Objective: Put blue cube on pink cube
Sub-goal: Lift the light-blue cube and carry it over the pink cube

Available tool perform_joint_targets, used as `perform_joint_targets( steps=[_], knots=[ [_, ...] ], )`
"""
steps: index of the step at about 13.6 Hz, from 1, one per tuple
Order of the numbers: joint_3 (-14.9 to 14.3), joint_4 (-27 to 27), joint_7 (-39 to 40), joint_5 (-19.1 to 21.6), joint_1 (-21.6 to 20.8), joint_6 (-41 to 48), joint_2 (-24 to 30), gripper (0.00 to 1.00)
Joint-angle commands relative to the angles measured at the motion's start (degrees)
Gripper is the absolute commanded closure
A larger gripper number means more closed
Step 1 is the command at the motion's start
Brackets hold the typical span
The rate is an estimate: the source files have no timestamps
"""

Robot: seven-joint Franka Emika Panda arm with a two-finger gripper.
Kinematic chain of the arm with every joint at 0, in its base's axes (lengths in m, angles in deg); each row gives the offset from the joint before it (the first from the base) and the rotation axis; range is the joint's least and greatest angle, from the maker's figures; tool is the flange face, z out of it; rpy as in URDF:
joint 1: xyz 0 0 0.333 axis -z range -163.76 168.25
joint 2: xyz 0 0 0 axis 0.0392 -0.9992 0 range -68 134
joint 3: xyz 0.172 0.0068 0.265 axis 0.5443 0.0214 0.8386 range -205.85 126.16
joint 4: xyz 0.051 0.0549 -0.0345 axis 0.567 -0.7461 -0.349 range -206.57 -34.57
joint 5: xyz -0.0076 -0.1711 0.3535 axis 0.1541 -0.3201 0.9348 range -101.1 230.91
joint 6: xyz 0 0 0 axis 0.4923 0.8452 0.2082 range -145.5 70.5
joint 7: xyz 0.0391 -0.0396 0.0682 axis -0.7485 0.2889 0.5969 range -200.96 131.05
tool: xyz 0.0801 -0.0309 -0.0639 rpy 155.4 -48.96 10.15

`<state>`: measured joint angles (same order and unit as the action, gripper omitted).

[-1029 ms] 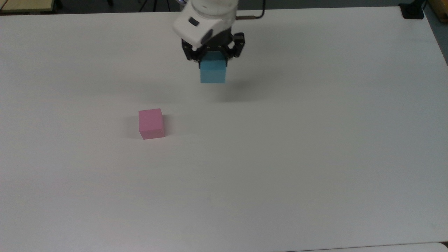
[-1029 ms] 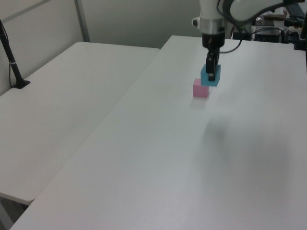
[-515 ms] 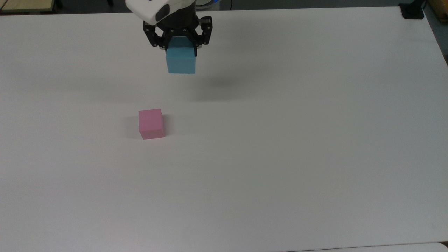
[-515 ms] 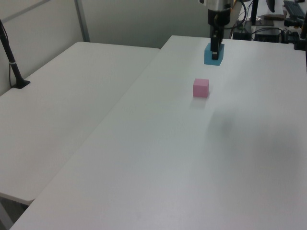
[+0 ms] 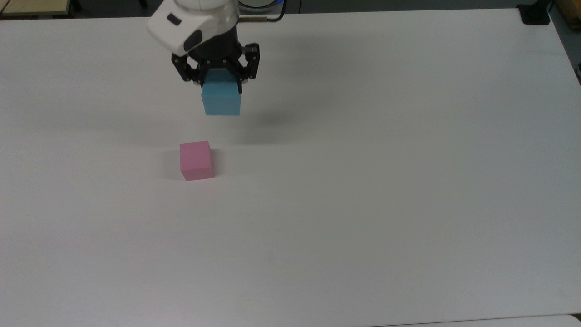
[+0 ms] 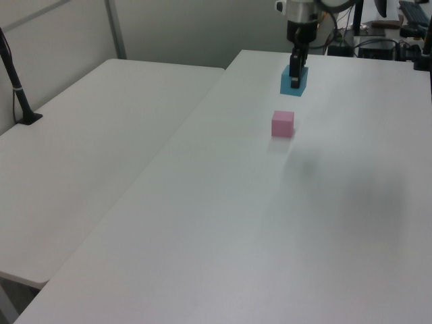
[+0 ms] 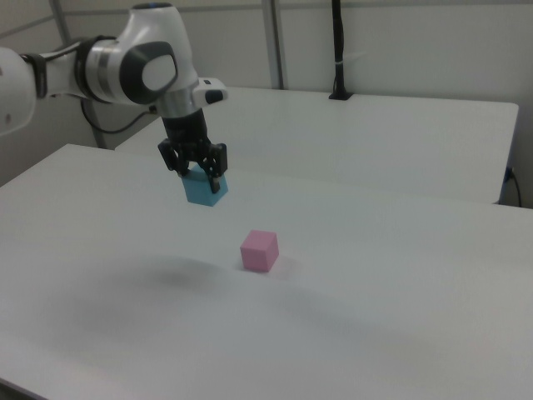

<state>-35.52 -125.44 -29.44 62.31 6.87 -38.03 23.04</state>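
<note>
My gripper (image 5: 221,86) (image 6: 295,74) (image 7: 201,174) is shut on the light blue cube (image 5: 221,101) (image 6: 293,81) (image 7: 205,191), holding it in the air above the white table (image 5: 363,181). The pink cube (image 5: 196,160) (image 6: 283,123) (image 7: 259,250) rests on the table, apart from the blue one. In the top view the blue cube hangs above and slightly right of the pink cube. The right view places it up and to the left of the pink cube, well clear of its top face.
A second white table (image 6: 88,148) (image 7: 375,142) adjoins this one. A black post (image 6: 17,88) (image 7: 338,50) is clamped at its far edge. Cables and equipment (image 6: 398,34) sit beyond the table end in the left view.
The gripper has carried the blue cube toward the top view's left, closer to the pink cube. The pink cube has not moved.
</note>
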Motion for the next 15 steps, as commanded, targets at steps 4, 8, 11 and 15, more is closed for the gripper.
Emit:
perform_joint_targets(
  steps=[4,8,11,15],
  knots=[
    [-1.3,1.2,1.2,-1.4,0.3,-5.0,-6.2,0.58],
    [-1.5,2.2,1.2,-2.9,2.0,-7.5,-9.3,0.58],
    [-1.9,2.2,1.2,-4.7,2.6,-8.4,-10.3,0.58],
    [-1.9,2.2,1.1,-5.2,3.0,-10.5,-11.6,0.58]
  ],
)
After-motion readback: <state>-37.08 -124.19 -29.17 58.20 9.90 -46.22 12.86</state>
